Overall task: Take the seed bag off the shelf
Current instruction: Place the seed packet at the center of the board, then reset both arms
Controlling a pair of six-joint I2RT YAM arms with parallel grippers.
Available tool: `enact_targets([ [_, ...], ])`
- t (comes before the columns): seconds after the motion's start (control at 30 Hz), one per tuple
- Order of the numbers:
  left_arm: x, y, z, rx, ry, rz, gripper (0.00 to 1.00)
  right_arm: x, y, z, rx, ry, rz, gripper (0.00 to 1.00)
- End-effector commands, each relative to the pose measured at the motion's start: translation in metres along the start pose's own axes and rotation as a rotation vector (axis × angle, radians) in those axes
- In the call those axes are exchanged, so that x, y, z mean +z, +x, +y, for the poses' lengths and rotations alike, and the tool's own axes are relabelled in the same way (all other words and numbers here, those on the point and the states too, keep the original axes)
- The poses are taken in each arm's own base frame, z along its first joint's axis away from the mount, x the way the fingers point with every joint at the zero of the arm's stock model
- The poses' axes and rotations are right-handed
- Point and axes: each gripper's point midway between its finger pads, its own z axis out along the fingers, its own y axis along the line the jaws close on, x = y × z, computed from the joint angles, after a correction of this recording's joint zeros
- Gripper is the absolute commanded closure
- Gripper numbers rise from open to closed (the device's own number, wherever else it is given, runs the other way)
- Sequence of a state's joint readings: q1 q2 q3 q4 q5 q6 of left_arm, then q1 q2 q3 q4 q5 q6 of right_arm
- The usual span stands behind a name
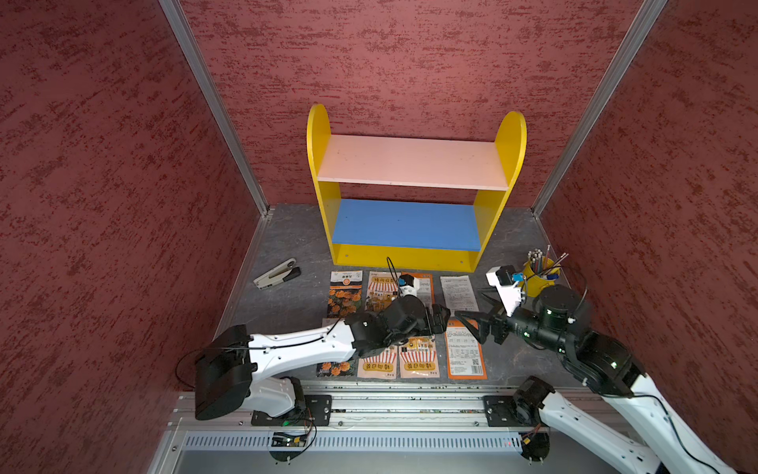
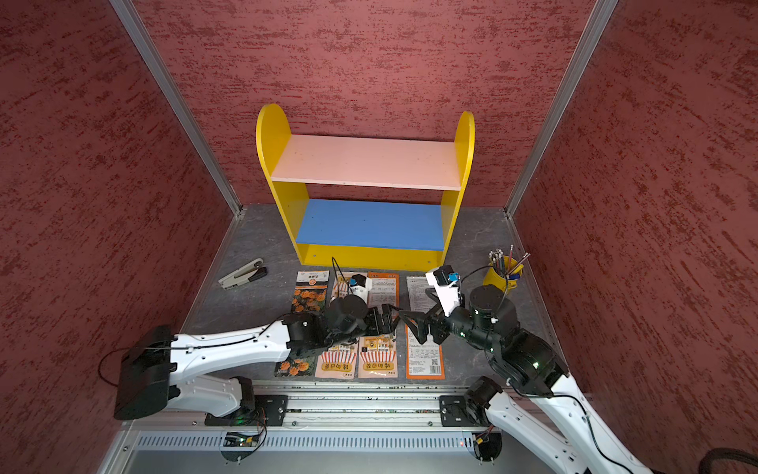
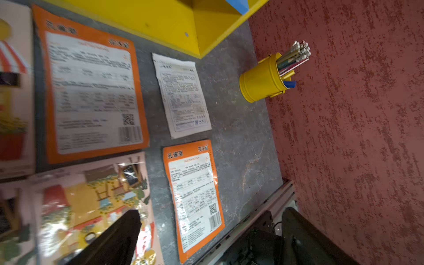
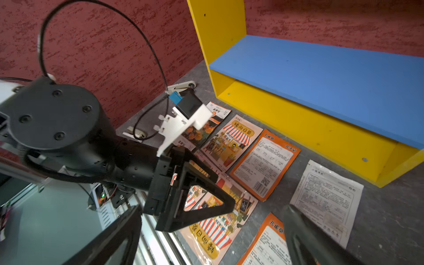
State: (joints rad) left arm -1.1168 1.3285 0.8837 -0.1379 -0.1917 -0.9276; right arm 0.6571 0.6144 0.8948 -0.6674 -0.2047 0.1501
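Observation:
The shelf (image 1: 412, 162) (image 2: 365, 162) stands against the back wall with its pink and blue boards bare. Several seed bags lie flat on the grey table in two rows before it, among them a marigold bag (image 1: 345, 293), a white one (image 1: 458, 293) and an orange one (image 1: 466, 357). My left gripper (image 1: 441, 318) (image 3: 211, 236) hovers open well above a pink striped seed bag (image 3: 96, 202) (image 4: 215, 220) in the front row and holds nothing. My right gripper (image 1: 469, 326) (image 4: 210, 238) faces it tip to tip above the front orange bag, also open and empty.
A grey stapler (image 1: 277, 274) lies at the left of the table. A yellow cup of pencils (image 1: 539, 275) (image 3: 261, 80) stands at the right, close to the wall and behind my right wrist. Red walls close three sides. A metal rail (image 1: 389, 404) runs along the front edge.

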Motion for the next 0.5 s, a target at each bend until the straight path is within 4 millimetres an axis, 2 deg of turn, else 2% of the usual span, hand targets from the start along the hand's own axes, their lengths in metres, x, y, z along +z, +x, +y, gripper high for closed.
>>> enact_targets([
  [0.0,-0.020,-0.021,0.035,0.154,-0.100,-0.029,0.00,0.009,-0.024,-0.023,0.014,0.121,-0.127,0.02],
  [0.27,-0.083,-0.093,0.101,0.195,-0.262,-0.215,0.00,0.031,-0.029,-0.069,-0.046,0.353,-0.199,0.02],
  [0.47,-0.120,-0.124,0.163,0.119,-0.406,-0.326,0.00,0.046,-0.023,-0.101,-0.113,0.508,-0.201,0.02],
])
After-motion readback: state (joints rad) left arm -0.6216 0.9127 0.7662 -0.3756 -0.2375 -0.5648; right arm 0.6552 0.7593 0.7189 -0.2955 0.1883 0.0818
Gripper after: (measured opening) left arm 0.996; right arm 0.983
